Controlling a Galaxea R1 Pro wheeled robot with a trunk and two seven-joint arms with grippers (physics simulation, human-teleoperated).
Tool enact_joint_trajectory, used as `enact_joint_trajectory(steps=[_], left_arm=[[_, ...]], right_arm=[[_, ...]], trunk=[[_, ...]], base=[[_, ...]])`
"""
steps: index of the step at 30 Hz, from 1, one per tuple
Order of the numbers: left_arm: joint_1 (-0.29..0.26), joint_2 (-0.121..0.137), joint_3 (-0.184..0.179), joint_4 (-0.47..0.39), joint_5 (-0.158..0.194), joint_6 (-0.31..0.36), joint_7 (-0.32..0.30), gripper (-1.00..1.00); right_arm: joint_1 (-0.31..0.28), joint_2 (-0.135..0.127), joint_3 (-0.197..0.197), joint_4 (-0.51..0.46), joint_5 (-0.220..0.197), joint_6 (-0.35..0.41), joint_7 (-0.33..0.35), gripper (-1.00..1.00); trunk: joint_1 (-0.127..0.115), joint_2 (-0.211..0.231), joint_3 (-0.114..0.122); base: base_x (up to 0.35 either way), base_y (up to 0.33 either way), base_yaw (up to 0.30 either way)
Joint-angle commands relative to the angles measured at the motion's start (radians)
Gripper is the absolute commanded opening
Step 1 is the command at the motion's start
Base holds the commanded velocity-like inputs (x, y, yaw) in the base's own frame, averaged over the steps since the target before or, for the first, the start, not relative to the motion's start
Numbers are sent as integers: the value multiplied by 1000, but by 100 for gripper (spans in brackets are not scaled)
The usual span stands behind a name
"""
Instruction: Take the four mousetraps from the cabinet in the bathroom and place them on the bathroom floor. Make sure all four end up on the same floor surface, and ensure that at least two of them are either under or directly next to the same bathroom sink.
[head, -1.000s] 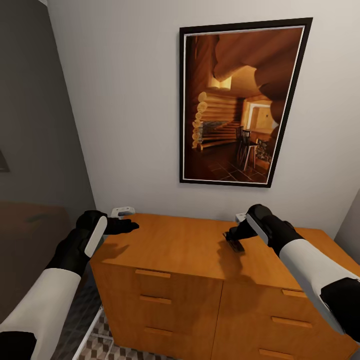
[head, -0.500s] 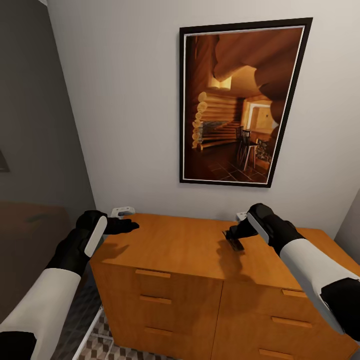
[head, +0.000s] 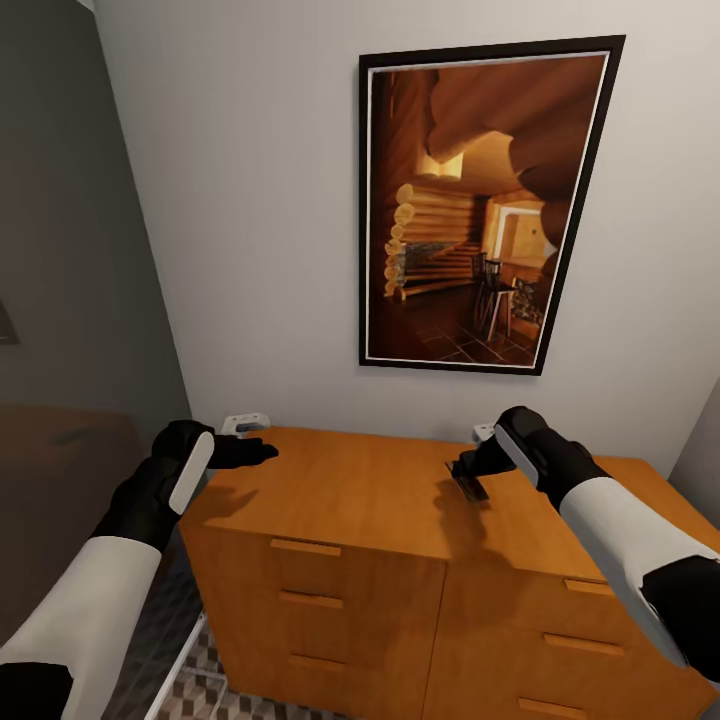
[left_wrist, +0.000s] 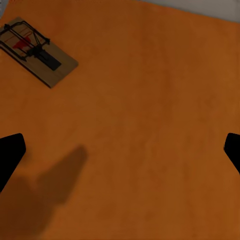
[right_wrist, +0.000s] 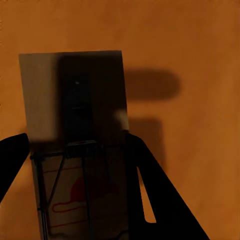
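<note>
The orange-brown cabinet (head: 350, 495) stands against the wall. My right gripper (head: 465, 478) is low over its top at the back right, fingers closed against the two long edges of a mousetrap (head: 470, 489). The right wrist view shows that mousetrap (right_wrist: 75, 125) between the dark fingertips (right_wrist: 150, 190), with the gripper (right_wrist: 77, 165) shut on it. My left gripper (head: 250, 452) hovers over the back left corner of the cabinet, open. In the left wrist view another mousetrap (left_wrist: 37, 50) lies flat on the cabinet top (left_wrist: 150, 125), well clear of the open left gripper (left_wrist: 120, 155).
A framed picture (head: 480, 205) hangs on the white wall above the cabinet. Two small white parts of my grippers show at the cabinet's back edge. A strip of cube-patterned bathroom floor (head: 200, 690) shows left of the cabinet, beside a dark grey wall (head: 70, 250).
The right gripper and its mousetrap have shifted a few pixels toward the wall. The left arm has not moved.
</note>
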Motion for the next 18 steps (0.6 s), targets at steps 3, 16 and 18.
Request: enact_joint_trajectory(steps=[3,16,18], left_arm=[[-1,1,-3,-1,-3,3,1,100],[-1,5,2,-1,-4,3,2,100],[-1,5,2,-1,-4,3,2,100]], right_arm=[[-1,2,7,-2,3,2,4,-100],[-1,9,13,-4,6,2,3,-100],[-1,9,13,-4,6,2,3,-100]], trunk=[[0,-1,-1],[0,-1,-1],[0,-1,-1]], base=[[65,0,0],[276,0,0],[300,0,0]])
